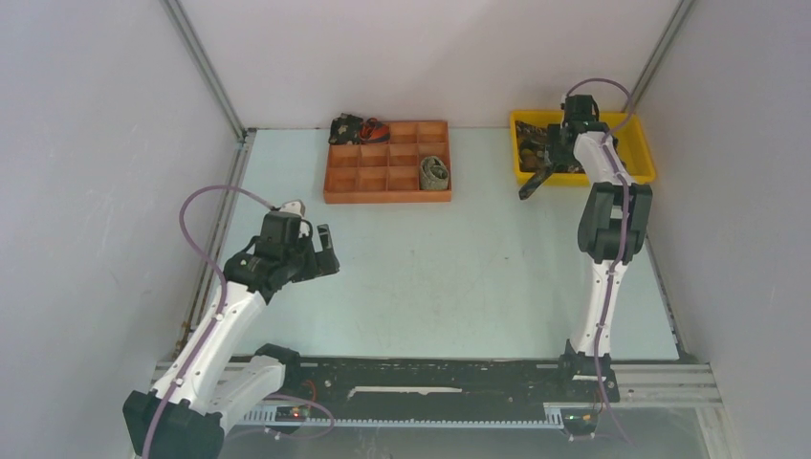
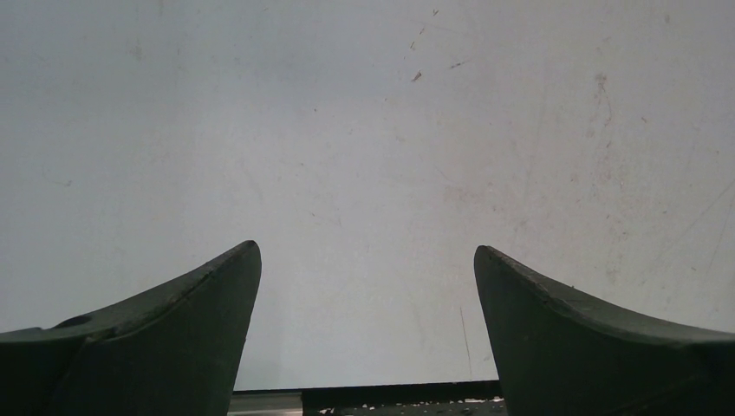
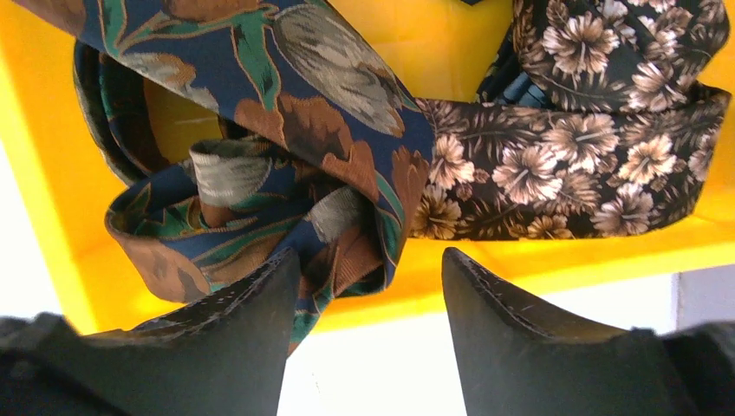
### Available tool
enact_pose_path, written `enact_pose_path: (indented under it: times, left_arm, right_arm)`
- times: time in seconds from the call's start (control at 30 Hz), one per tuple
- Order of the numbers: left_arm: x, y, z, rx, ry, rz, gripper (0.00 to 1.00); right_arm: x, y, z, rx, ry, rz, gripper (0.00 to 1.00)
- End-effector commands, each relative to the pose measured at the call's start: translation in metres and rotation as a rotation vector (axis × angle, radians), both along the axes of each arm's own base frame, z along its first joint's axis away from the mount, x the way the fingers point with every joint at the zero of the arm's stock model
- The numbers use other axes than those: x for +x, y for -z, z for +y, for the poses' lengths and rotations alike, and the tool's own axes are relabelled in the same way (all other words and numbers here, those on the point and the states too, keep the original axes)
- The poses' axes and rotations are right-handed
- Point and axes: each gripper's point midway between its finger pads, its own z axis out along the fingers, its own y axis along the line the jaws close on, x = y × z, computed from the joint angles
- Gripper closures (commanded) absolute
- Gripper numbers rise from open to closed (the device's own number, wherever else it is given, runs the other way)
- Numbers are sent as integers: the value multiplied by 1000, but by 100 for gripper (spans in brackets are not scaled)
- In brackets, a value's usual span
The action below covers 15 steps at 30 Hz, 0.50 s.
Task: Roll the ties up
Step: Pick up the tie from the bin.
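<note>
Several unrolled ties lie piled in a yellow bin [image 1: 643, 153] at the back right. One dark tie end [image 1: 534, 182] hangs over the bin's front left edge. The right wrist view shows a blue, rust and green leaf-patterned tie [image 3: 286, 69] and a dark brown floral tie [image 3: 563, 165] in the bin [image 3: 52, 173]. My right gripper [image 1: 559, 143] [image 3: 368, 256] is open over the bin's near rim, its left finger against the blue tie. My left gripper [image 1: 320, 251] [image 2: 367, 251] is open and empty above the bare table at the left.
An orange compartment tray [image 1: 387, 196] stands at the back centre. It holds a rolled olive tie [image 1: 435, 172] in a right cell and dark and red rolled ties [image 1: 359, 127] at its back left corner. Grey walls close in both sides.
</note>
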Motion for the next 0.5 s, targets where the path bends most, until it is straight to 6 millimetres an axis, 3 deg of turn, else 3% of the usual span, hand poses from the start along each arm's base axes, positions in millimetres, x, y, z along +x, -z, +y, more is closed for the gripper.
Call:
enact_pose_path:
  times: [0.0,0.33,0.43,0.47]
  left_arm:
    - [6,-7,-1,-17,-7,-23,0]
    - [7,-9,4,-7,-26,-38,0]
    - [7,-9,5,-6,-32,-35,0]
    - [7,-9,6,-5,-35,-35,0]
  right_arm:
    - [22,-16,5,82,-21,-71,38]
    - [49,-3,-2,265,29,-132,40]
    - [52,4,-3,292,40,-128,46]
    - [53,5,-2,305,40,-127,53]
